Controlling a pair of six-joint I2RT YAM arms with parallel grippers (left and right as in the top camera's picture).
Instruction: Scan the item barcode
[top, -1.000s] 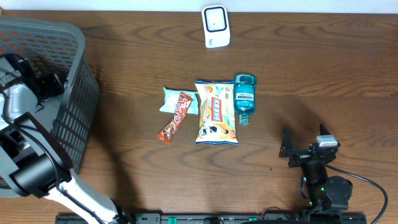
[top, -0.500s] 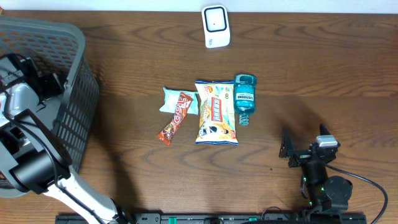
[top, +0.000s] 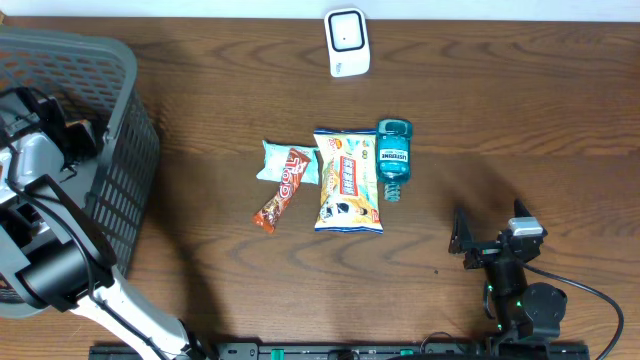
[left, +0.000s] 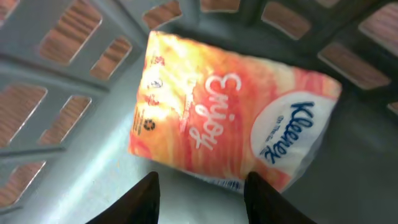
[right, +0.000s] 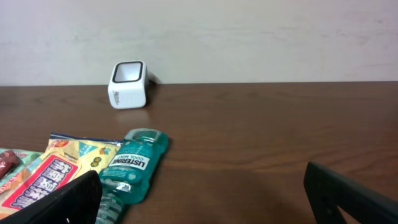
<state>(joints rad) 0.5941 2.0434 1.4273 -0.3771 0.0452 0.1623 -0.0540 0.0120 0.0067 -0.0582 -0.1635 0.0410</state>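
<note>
Nearest, the right gripper (right: 202, 180) sits raised over the table (top: 520, 130), its fingers spread wide and empty. Ahead of it a mouthwash bottle (top: 393, 155), a snack bag (top: 347, 180) and a candy bar (top: 283, 188) lie in a row. At the left, the left gripper (left: 202, 196) reaches into a grey basket (top: 120, 130). Its fingers are at the near edge of a Kleenex pack (left: 230, 112) in the basket; whether they touch it cannot be told. Farthest, a white scanner (top: 347, 42) stands by the table's back edge.

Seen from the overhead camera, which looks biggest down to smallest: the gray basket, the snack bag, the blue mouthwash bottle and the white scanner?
1. gray basket
2. snack bag
3. mouthwash bottle and white scanner: about alike, so not ranked.
</note>
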